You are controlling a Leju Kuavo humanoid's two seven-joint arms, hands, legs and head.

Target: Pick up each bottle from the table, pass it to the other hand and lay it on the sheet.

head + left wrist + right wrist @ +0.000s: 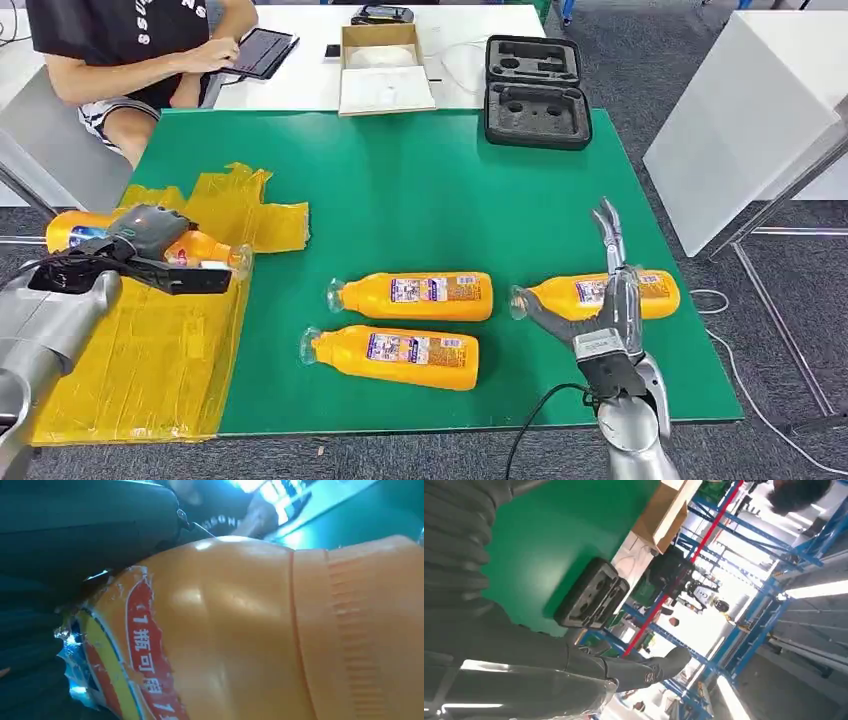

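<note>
Bottle (200,248) hanging over yellow sheet (140,360), left hand (150,250) wrapping fingers around its body, likely readying to lay it down. Right hand (600,310) hovering, fingers spread, holding nothing, above rightmost bottle (600,292). Two other bottles (415,297) lying on green table (420,190), awaiting pickup.

A seated person (130,60) touches a tablet (262,51) on the white table (300,85), near an open cardboard box (384,68) and open black foam-lined case (535,92).
</note>
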